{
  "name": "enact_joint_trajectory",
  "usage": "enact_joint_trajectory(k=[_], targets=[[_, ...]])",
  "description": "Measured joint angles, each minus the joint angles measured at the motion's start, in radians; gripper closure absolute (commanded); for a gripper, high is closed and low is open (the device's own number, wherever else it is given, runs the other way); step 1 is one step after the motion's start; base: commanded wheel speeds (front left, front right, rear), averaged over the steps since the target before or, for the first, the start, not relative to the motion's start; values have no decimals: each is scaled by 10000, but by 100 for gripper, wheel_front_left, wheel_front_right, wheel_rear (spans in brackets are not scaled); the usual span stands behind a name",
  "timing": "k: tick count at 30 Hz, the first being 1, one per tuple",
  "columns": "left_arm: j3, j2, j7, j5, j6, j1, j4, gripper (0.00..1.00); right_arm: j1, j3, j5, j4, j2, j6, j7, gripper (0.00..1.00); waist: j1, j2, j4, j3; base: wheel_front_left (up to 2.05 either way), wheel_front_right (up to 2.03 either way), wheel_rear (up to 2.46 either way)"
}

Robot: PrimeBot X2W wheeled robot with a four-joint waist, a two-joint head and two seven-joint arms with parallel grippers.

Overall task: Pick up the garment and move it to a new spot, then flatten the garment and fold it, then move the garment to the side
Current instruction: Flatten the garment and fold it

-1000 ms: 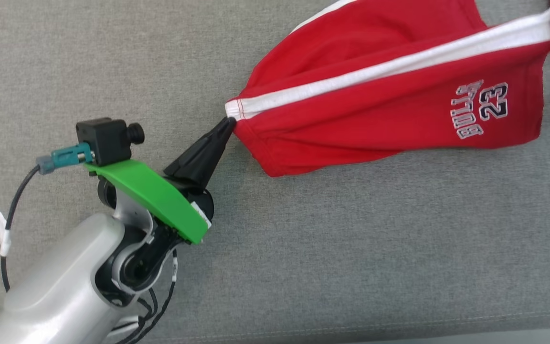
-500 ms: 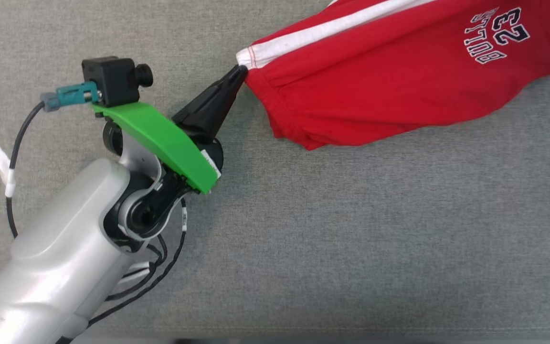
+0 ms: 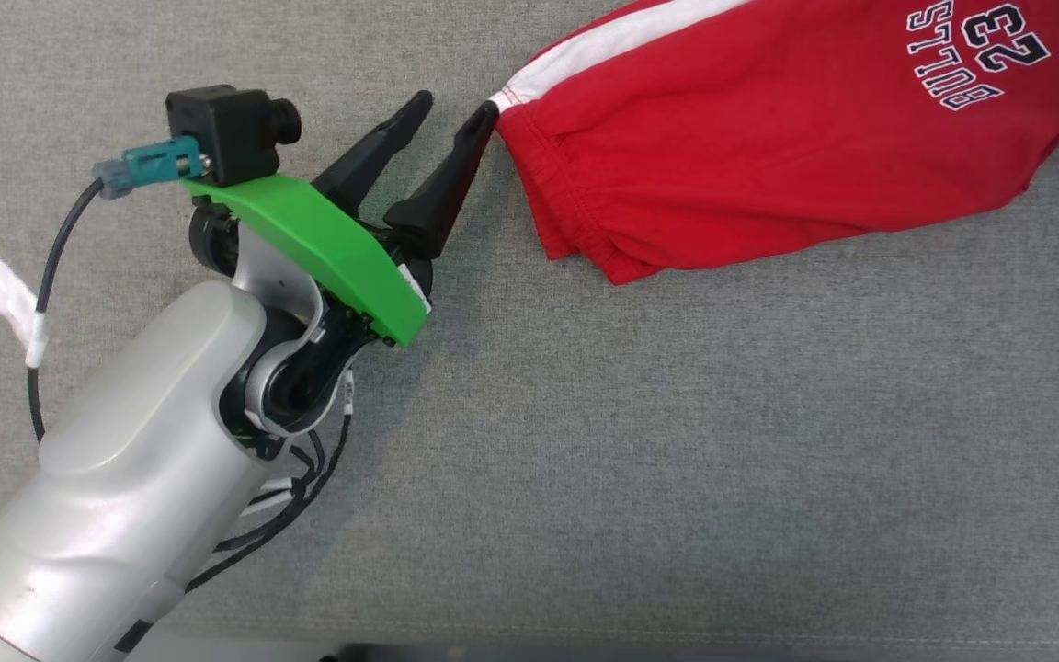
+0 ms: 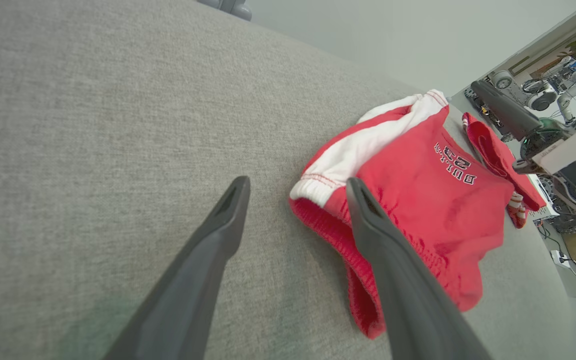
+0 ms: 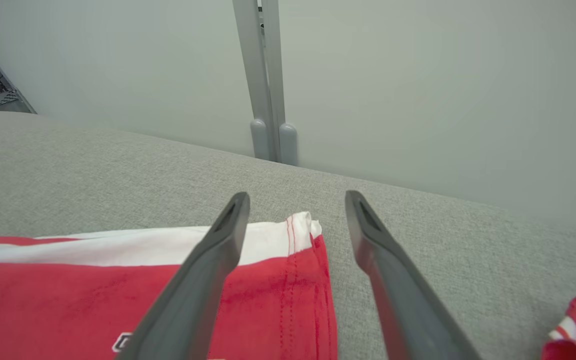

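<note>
Your left end effector (image 3: pixel 456 103) was released, jaws apart, just beside the shorts (image 3: pixel 768 156); your right end effector (image 5: pixel 297 196), also released, hung over their other end.

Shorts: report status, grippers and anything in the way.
Left gripper open beside one end of shorts. Right gripper open over the other end. Garment rumpled on grey surface, folded in half. No obstruction seen.
</note>
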Motion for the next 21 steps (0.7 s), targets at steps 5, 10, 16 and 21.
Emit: enact_joint_trajectory(k=[5,10,16,21], targets=[[-81,366,-1540,1381,541,388,-119,0,611,161,46,-117,-94,0,-917,0,0,0,-151,-471,0,0,0],[8,500,-2414,2619,1578,1528,-529,0,1830,-441,-226,-512,128,0,-1058,0,0,0,-344,-1109,0,0,0],[1304,-63,-2525,4686,2389,3332,-1498,0,3931,-1985,-1007,-1308,861,0,-1072,0,0,0,-564,-2004,0,0,0],[2422,-675,-2525,6341,2566,5077,-1912,0,5399,-2763,-1404,-1697,1530,0,-1072,0,0,0,-710,-2727,0,0,0]])
